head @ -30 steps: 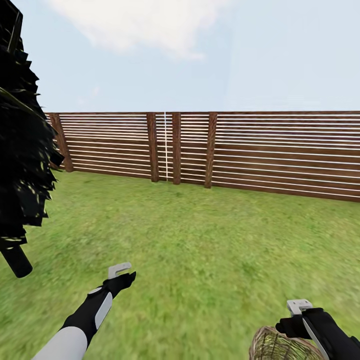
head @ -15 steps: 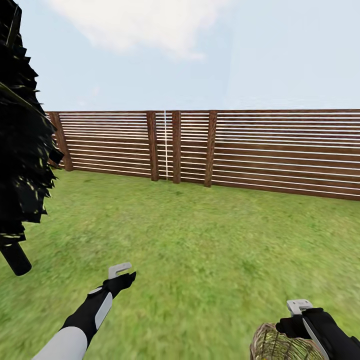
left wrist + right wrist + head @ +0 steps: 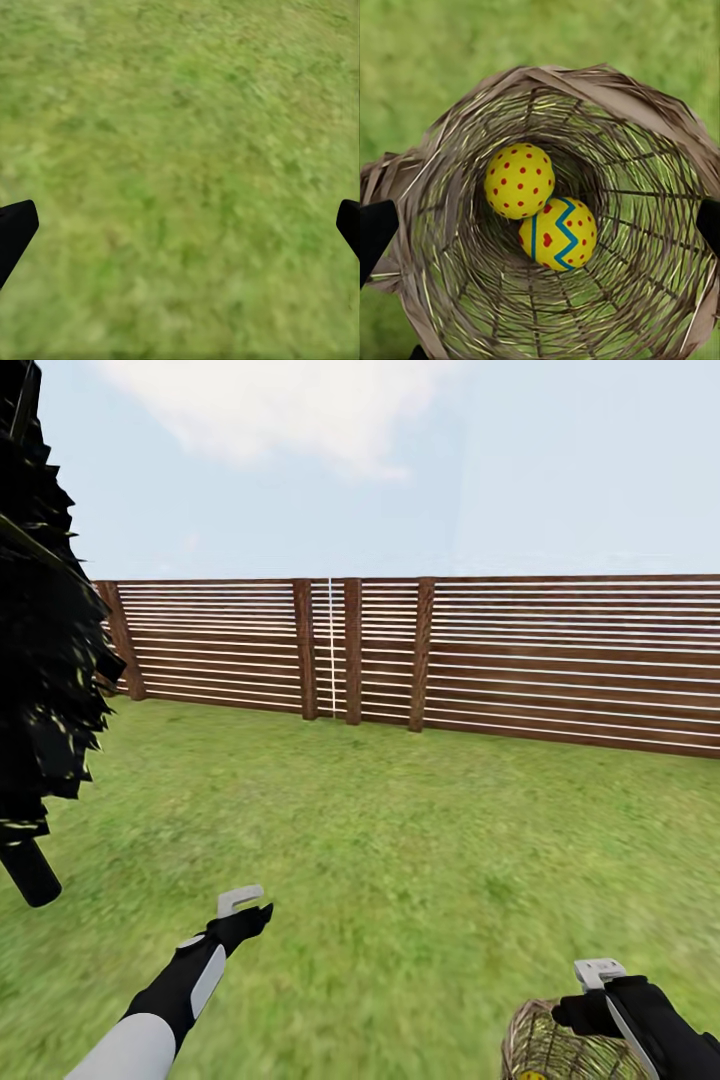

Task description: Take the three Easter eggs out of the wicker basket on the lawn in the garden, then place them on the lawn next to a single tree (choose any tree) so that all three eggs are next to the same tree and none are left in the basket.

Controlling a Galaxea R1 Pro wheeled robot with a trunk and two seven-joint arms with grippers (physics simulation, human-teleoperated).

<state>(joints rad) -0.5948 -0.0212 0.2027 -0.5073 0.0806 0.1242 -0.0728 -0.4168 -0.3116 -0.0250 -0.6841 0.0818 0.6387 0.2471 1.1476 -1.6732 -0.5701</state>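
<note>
The round brown wicker basket (image 3: 450, 150) sits on the lawn (image 3: 400, 840) under my right gripper (image 3: 540, 229), which hangs open above its mouth, fingertips (image 3: 375, 232) wide apart over the rim. Two yellow Easter eggs lie side by side at the basket's bottom: one with red dots (image 3: 519, 180), one with a blue zigzag (image 3: 557, 232). In the head view the basket (image 3: 560, 1045) is at the bottom right below the right gripper (image 3: 598, 972). My left gripper (image 3: 240, 903) is open over bare grass (image 3: 180, 150). The tree (image 3: 40, 640) stands at the far left, its trunk (image 3: 30, 872) leaning.
A brown slatted wooden fence (image 3: 420, 660) runs across the back of the lawn, with posts near the middle. Open grass stretches between the tree, the fence and my arms.
The whole head picture has shifted slightly: the fence and tree sit a little higher, the basket too, so the camera moved. Both arms keep their pose.
</note>
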